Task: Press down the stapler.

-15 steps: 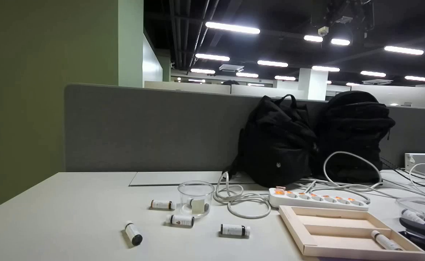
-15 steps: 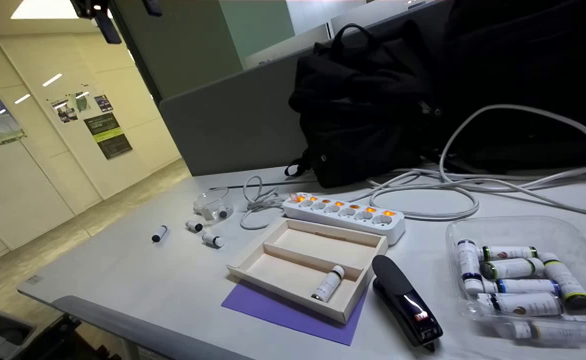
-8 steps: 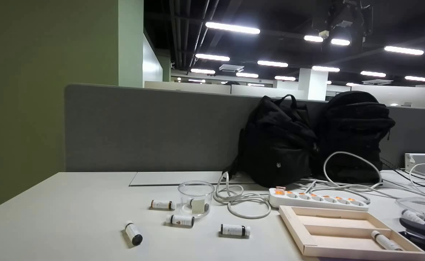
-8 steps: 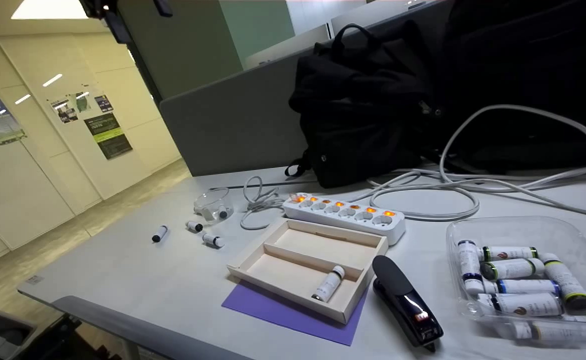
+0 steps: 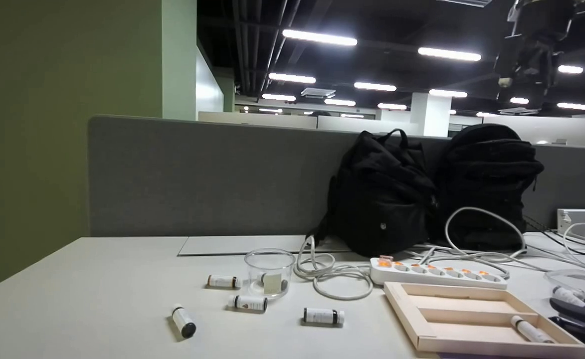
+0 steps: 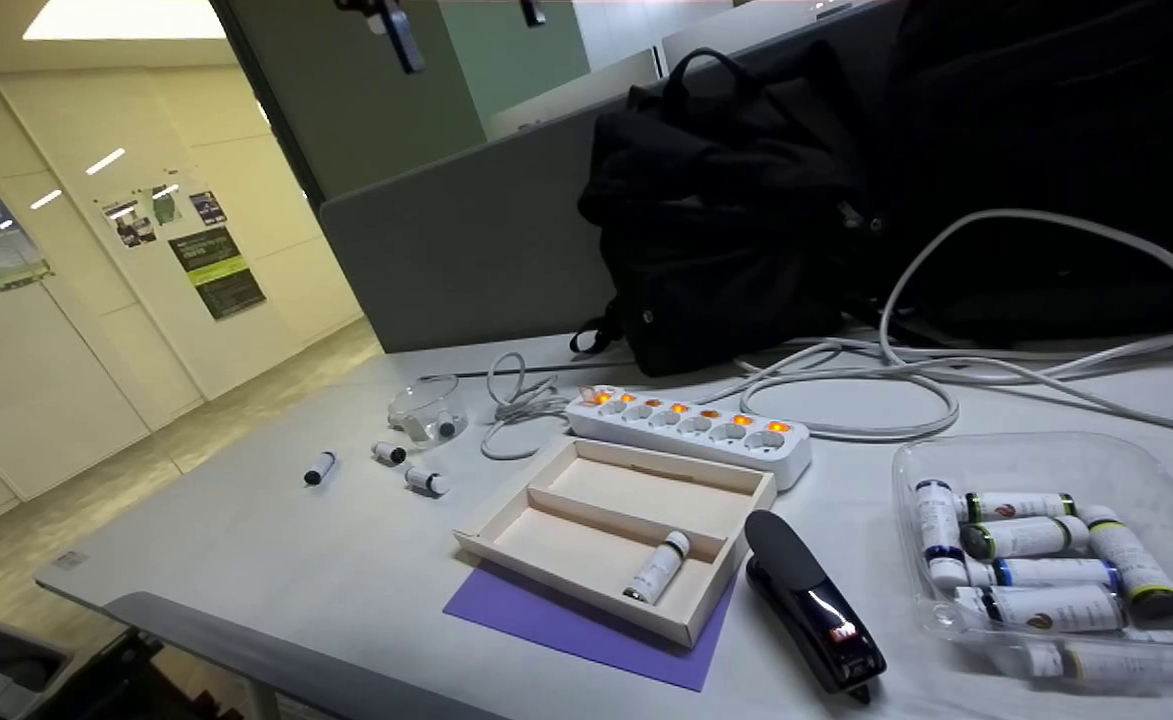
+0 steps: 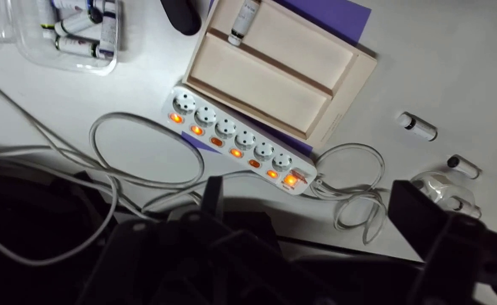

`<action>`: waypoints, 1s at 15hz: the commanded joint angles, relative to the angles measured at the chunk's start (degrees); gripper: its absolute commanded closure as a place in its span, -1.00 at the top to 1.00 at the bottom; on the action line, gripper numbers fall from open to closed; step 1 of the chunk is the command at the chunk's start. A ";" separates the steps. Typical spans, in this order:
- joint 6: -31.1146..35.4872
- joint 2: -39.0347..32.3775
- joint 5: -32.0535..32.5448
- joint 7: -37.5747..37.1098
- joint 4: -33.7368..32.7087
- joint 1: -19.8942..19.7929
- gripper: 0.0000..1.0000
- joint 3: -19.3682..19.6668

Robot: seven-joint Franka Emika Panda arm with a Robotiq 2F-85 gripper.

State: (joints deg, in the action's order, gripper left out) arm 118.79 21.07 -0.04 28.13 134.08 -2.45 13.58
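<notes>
The black stapler [image 6: 814, 605] lies on the white table beside the light wooden frame, between it and a clear tub, in an exterior view. It shows partly at the right edge of an exterior view [image 5: 579, 315]. In the wrist view only its rounded end [image 7: 183, 16] shows at the top edge. My gripper [image 7: 306, 186] is open and empty, its fingers wide apart above the table on the power strip's side. It hangs high in the air, well away from the stapler, in both exterior views [image 5: 525, 82] [image 6: 471, 40].
The wooden frame [image 6: 636, 480] holds one small bottle and sits on a purple sheet [image 6: 586, 620]. A white power strip [image 6: 686, 432] with loose cables stands behind it. The clear tub [image 6: 908, 530] holds several bottles. Black backpacks [image 5: 384, 199] lean on the grey divider [image 5: 212, 179].
My gripper has moved to the right in both exterior views, and also lower in one of them. The stapler and the other things have not moved.
</notes>
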 commanded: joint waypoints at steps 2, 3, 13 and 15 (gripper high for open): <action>-0.89 -2.68 -0.62 1.33 -1.09 -1.72 1.00 1.03; -0.93 -3.57 -0.77 1.40 -1.52 -1.85 1.00 1.11; 8.68 -14.98 -5.90 8.37 3.17 -3.74 0.06 3.70; 13.64 -18.53 -7.66 12.33 4.12 -5.11 -0.22 3.53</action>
State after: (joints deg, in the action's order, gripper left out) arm 127.31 7.05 -4.95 35.62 137.73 -6.02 17.02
